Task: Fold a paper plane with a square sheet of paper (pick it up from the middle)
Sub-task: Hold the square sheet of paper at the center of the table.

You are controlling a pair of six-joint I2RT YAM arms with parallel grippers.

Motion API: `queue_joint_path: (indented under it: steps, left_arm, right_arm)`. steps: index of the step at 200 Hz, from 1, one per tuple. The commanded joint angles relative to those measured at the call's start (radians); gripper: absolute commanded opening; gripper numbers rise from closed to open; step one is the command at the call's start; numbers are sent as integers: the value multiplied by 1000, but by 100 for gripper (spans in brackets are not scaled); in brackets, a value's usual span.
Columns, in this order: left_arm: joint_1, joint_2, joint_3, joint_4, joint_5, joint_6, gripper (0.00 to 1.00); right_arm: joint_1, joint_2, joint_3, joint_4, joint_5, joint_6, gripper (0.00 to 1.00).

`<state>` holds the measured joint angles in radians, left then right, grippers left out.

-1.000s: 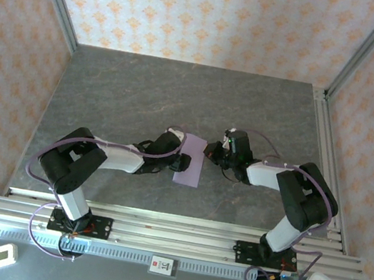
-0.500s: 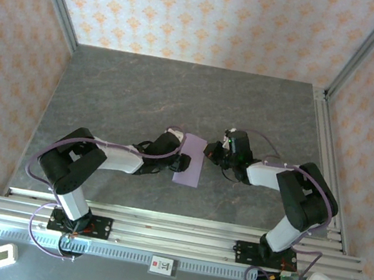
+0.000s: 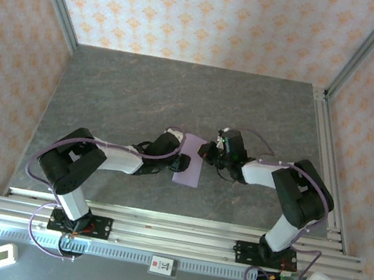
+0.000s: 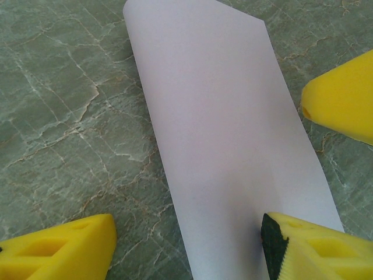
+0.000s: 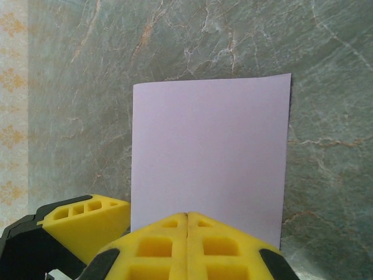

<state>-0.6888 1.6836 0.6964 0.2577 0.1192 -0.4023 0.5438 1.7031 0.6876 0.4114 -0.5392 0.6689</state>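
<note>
Item: lilac paper sheet (image 3: 190,164), flat, mid-table (image 3: 144,96).
Your L gripper (image 4: 186,248): fingers wide, one on sheet, one off, nothing held. R gripper (image 5: 186,245): fingers closed, at right edge.

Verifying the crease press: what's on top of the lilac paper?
One finger of the open left gripper overlaps the lilac paper; tips of the shut right gripper overlap its edge. Contact underneath them is hidden. Otherwise bare.

The square sheet of paper (image 5: 210,157) is smooth and matt. The table (image 5: 233,41) looks like dull veined stone, the right gripper (image 5: 186,216) yellow plastic.
</note>
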Motion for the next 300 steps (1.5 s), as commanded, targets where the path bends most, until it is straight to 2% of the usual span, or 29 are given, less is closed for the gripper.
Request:
queue_joint_path:
  steps: [1, 149, 229, 245, 279, 300]
  left_arm:
    - [20, 5, -30, -34, -29, -7, 69]
    - [36, 5, -50, -17, -29, -11, 69]
    - [78, -84, 2, -73, 0, -54, 70]
    - [87, -99, 26, -96, 9, -54, 66]
    - [89, -117, 64, -92, 96, -43, 36]
    - [88, -120, 69, -61, 159, -52, 28]
  right_arm:
    - [8, 19, 19, -5, 17, -10, 0]
    - [45, 84, 21, -12, 31, -7, 0]
    - [46, 66, -22, -5, 60, 4, 0]
    - [45, 70, -26, 3, 60, 8, 0]
    - [46, 73, -31, 9, 65, 11, 0]
    - [46, 73, -32, 10, 66, 11, 0]
